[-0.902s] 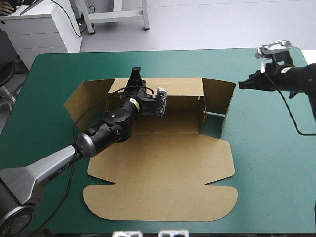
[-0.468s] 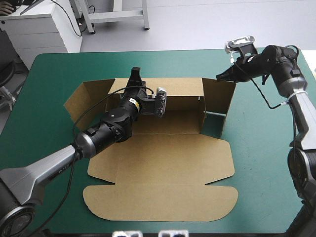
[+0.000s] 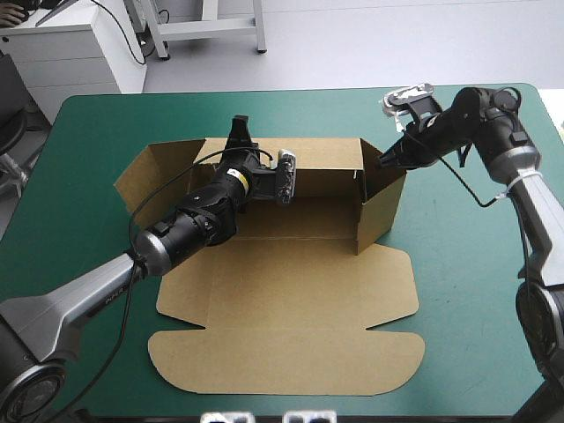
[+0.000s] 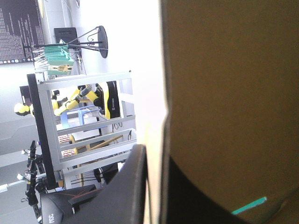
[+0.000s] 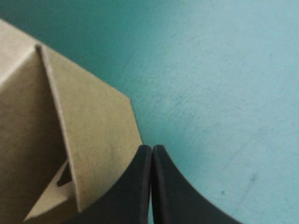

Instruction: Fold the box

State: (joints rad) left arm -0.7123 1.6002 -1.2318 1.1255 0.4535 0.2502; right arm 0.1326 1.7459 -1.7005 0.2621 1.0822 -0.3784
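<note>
The brown box lies mid-table, its back wall raised and its lid flat toward the near edge. My left gripper is at the top edge of the back wall, shut on the box. In the left wrist view the board runs between the two black fingers of the left gripper. My right gripper is shut, its tip against the outside of the right side flap, which stands upright. The right wrist view shows the right gripper as two black fingers pressed together beside that flap.
The left side flap stays splayed outward on the teal-green cover. The flat lid panel reaches close to the table's near edge. Bare cover lies to the right of the box and along the far edge.
My right arm came in from the table's right edge to the box, and the right side flap swung from splayed out to upright. The left gripper kept its hold on the back wall.
</note>
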